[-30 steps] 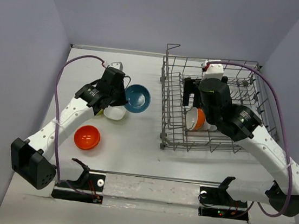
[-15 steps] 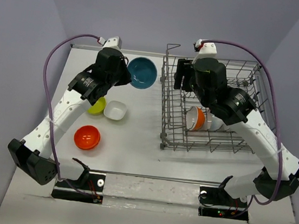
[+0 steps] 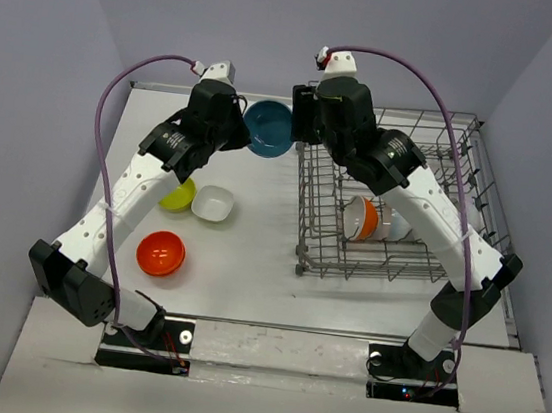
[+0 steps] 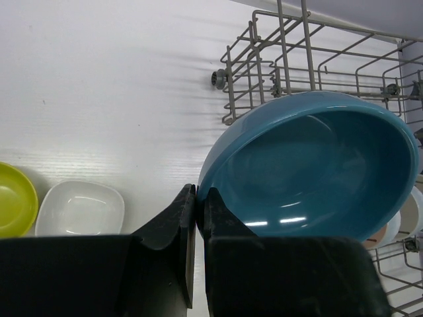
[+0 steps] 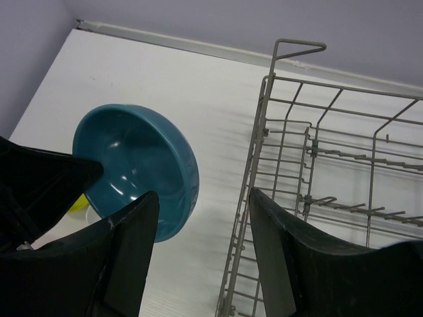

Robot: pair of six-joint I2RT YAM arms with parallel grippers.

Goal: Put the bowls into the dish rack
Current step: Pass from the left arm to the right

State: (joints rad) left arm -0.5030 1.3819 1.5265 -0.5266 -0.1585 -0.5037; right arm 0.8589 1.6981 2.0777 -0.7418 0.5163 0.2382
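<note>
1. A glossy round orange-red bowl (image 3: pixel 160 253) sits upright on the matte white table (image 3: pixel 246 284), nearest the arm bases.
2. Behind it, a glossy yellow-green bowl (image 3: pixel 181 195) lies partly under the left arm. Just beside it is a squarish white bowl (image 3: pixel 213 203) with rounded corners. Both stand upright on the table.
3. The left gripper (image 3: pixel 243 136) has its black fingers (image 4: pixel 186 218) pressed together on the thin rim of a smooth, deep round blue bowl (image 3: pixel 269 129). The bowl is held tilted on edge above the far part of the table, near the rack's left side.
4. The right gripper (image 3: pixel 301 119) hovers just beside the blue bowl, its broad black jaws spread with nothing between them.
5. The rectangular grey metal wire dish rack (image 3: pixel 307 215) stands on the right half of the table. It has rows of upright tines and a raised loop handle at its far-left corner.
6. In the rack's near-left part, an orange-and-white bowl (image 3: pixel 360 219) leans on edge among the tines, against a round white bowl (image 3: pixel 392 224).
</note>
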